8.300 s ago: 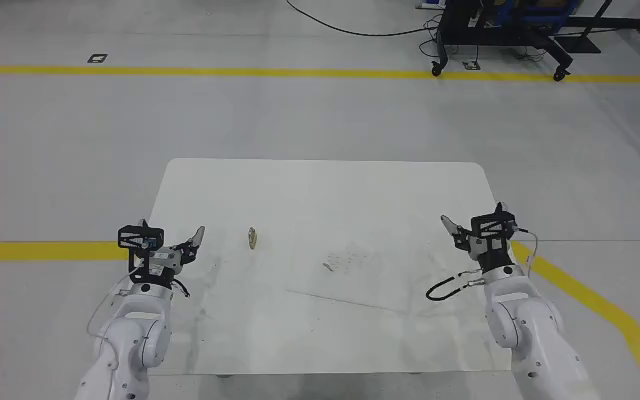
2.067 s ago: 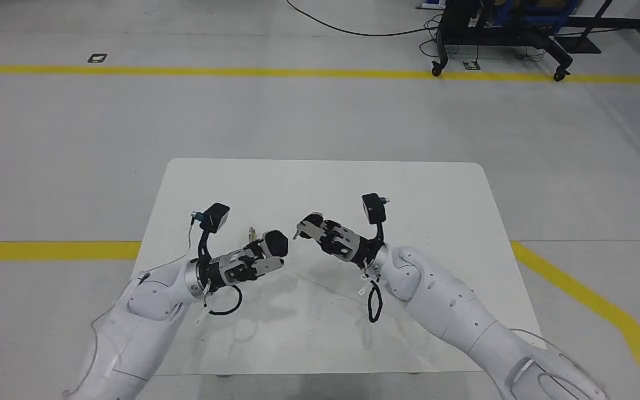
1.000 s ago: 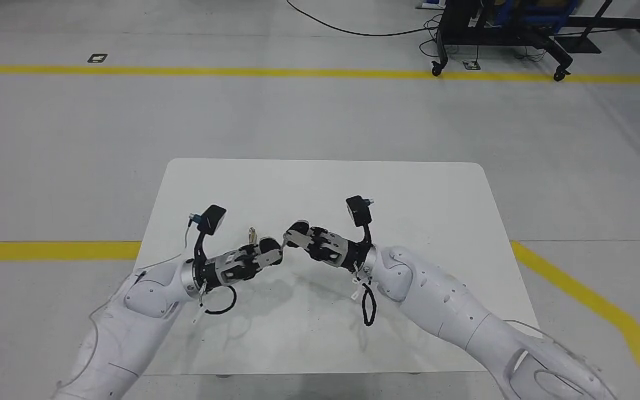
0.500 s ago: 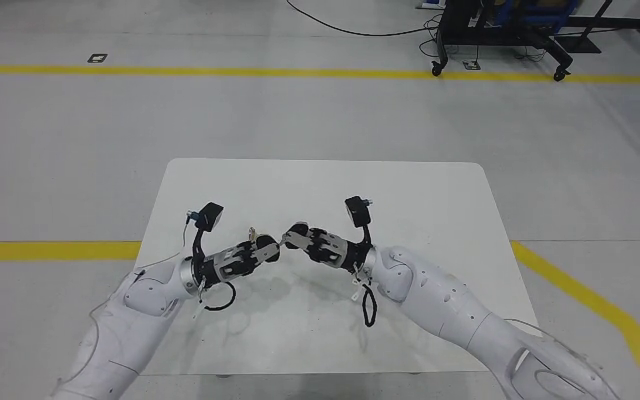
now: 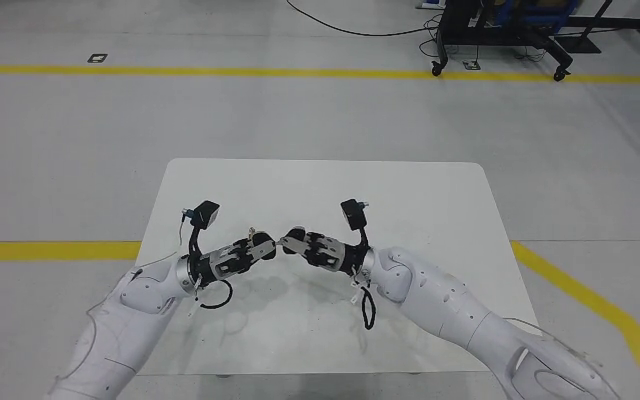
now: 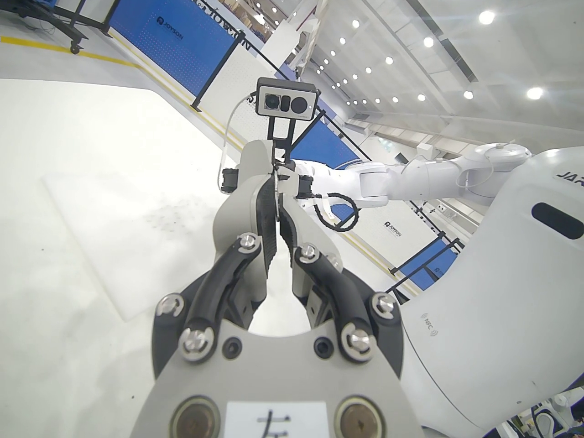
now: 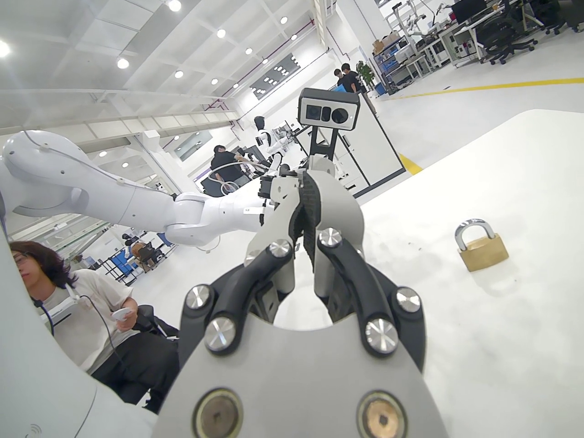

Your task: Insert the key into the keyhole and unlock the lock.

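1. Looking down from the top view, we see both arms angled inward over the left half of the white table (image 5: 420, 200), their tips set nose to nose.
2. We find the left gripper (image 5: 262, 243) pointing toward the table's middle and the right gripper (image 5: 291, 240) pointing back at it. We cannot tell whether the two tips touch or sit just apart.
3. In the left wrist view, the left gripper's ribbed pads (image 6: 266, 221) are pressed together, with hardly a slit between them.
4. In the right wrist view, the right gripper's pads (image 7: 314, 211) are likewise pressed together. We judge that the key is pinched in both pairs.
5. We place the brass padlock (image 7: 482, 252) on the table, near the left gripper but apart from it, with neither claw touching it. It appears to stand on its base, with its silver shackle (image 7: 474, 229) seated in the body.
6. Each wrist view looks straight at the other arm's camera. The left wrist view shows the right arm's wrist camera (image 6: 286, 103), and the right wrist view shows the left arm's wrist camera (image 7: 327, 113).
7. We note grey scuff marks (image 6: 169, 216) on the tabletop close to the grippers.
8. A yellow floor line (image 5: 300, 72) runs across the floor beyond the table.
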Controlling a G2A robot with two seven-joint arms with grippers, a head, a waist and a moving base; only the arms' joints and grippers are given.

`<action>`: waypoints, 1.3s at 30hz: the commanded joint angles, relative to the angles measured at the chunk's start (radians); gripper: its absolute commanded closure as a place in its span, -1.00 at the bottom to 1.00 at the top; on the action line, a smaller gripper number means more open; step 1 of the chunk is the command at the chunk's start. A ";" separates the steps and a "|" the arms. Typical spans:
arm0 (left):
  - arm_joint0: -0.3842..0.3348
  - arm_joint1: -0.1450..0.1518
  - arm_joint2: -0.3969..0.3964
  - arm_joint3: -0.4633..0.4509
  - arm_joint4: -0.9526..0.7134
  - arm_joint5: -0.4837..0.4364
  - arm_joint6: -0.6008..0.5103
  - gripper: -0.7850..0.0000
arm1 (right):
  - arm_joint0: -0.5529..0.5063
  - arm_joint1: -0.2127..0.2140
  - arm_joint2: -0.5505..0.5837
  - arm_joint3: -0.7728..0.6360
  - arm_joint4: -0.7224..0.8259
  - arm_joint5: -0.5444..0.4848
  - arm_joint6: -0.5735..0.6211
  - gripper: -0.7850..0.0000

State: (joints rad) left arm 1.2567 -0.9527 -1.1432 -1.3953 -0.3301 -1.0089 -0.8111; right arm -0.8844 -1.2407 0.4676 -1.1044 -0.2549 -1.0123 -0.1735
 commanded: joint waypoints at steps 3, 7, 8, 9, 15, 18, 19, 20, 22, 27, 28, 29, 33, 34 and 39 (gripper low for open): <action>-0.001 0.002 0.000 0.001 0.002 -0.003 0.003 1.00 | -0.001 0.000 -0.006 -0.002 0.021 0.000 0.004 -1.00; 0.003 0.005 -0.003 0.000 -0.020 -0.003 0.004 1.00 | 0.000 0.000 -0.006 -0.001 0.024 0.000 0.007 -1.00; 0.005 0.005 -0.006 0.003 -0.037 -0.003 0.003 1.00 | 0.000 0.000 -0.006 -0.001 0.024 0.000 0.007 -1.00; 0.006 0.006 -0.009 0.011 -0.056 -0.003 0.005 1.00 | 0.000 0.000 -0.006 -0.001 0.024 0.000 0.007 -1.00; 0.006 0.007 -0.019 0.033 -0.086 -0.003 0.013 1.00 | 0.000 0.000 -0.006 -0.001 0.024 0.000 0.007 -1.00; 0.006 0.007 -0.019 0.033 -0.086 -0.003 0.013 1.00 | 0.000 0.000 -0.006 -0.001 0.024 0.000 0.007 -1.00; 0.007 0.006 -0.020 0.024 -0.074 0.013 0.023 1.00 | 0.000 0.000 -0.006 -0.001 0.024 0.000 0.007 -1.00; 0.009 0.006 -0.022 0.016 -0.057 0.025 0.028 1.00 | -0.001 0.001 -0.006 0.000 0.019 0.008 0.013 -1.00; 0.012 0.009 -0.031 0.009 -0.014 0.054 0.025 1.00 | 0.001 0.007 -0.003 0.002 -0.007 0.084 0.099 -1.00; 0.011 0.018 -0.050 -0.017 0.076 0.114 -0.017 1.00 | 0.014 0.049 0.027 -0.042 0.087 0.219 0.433 -1.00; 0.015 0.019 -0.049 -0.025 0.084 0.121 -0.021 1.00 | 0.006 0.061 0.046 -0.065 0.110 0.225 0.461 -1.00; 0.018 0.019 -0.045 -0.033 0.087 0.128 -0.029 1.00 | -0.004 0.072 0.065 -0.087 0.124 0.228 0.485 -1.00; 0.013 0.019 -0.024 -0.052 0.121 0.171 -0.061 1.00 | -0.056 0.111 0.129 -0.169 0.166 0.246 0.567 -1.00; 0.010 0.018 -0.016 -0.056 0.127 0.177 -0.067 1.00 | -0.066 0.118 0.139 -0.185 0.175 0.255 0.591 -0.85; 0.000 0.016 0.003 -0.056 0.150 0.189 -0.077 1.00 | -0.102 0.137 0.180 -0.250 0.202 0.283 0.649 0.09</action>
State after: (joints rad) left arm 1.2571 -0.9367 -1.1419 -1.4524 -0.1803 -0.8205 -0.8887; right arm -0.9822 -1.1055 0.6426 -1.3473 -0.0565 -0.7294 0.4703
